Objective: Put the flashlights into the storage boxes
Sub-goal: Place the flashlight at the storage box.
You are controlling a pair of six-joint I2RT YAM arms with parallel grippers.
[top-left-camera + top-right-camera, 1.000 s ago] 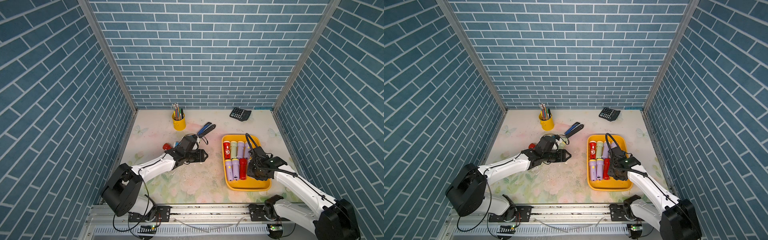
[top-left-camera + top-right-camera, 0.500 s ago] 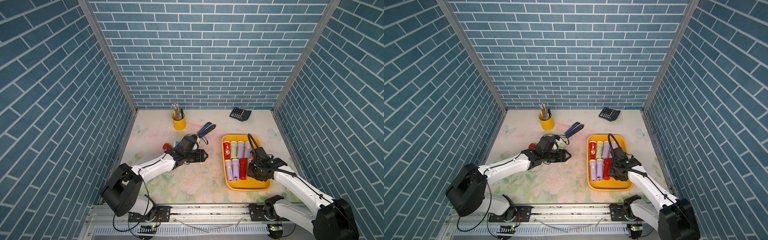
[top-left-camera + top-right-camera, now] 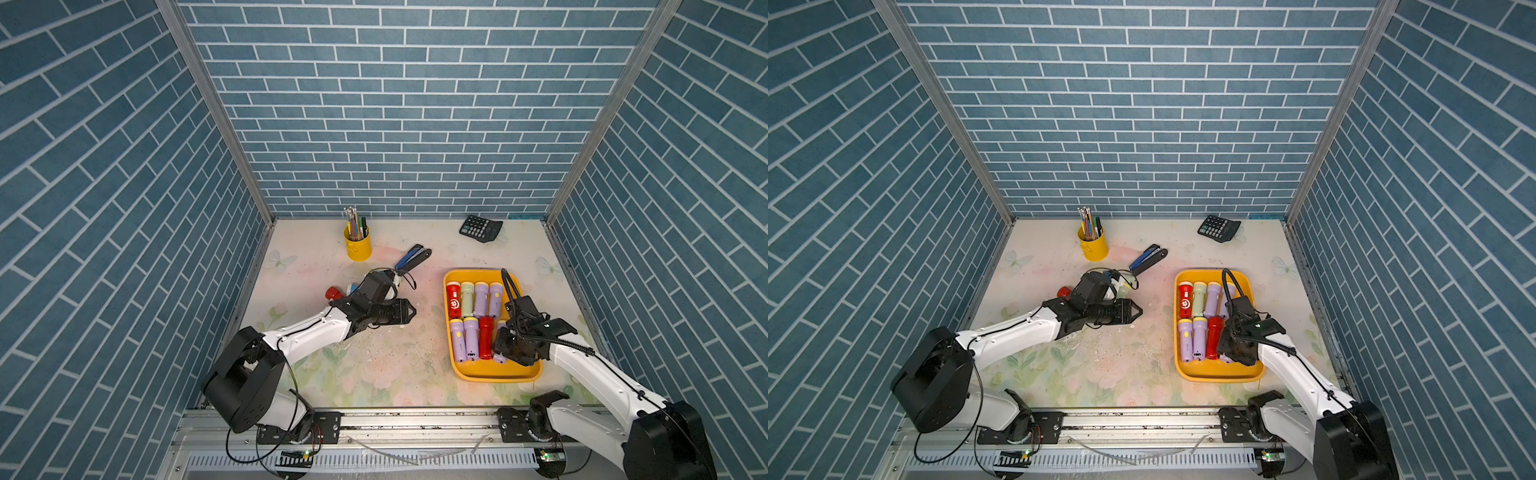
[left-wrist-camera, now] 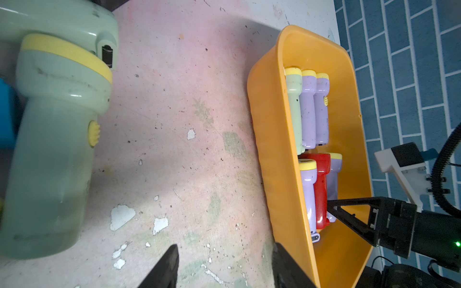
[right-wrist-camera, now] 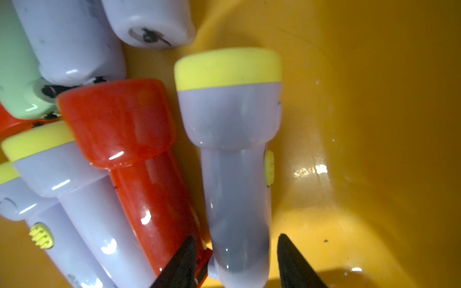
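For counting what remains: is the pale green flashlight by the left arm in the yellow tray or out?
Out. The green flashlight lies on the table, apart from the tray.

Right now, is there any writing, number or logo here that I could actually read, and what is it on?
No text here reads clearly.
On the red flashlight in the yellow tray: a white round emblem, too small to read.
On the calculator: key markings, too small to read.
On the butt of a lilac flashlight: a dark mark, too blurred to read.
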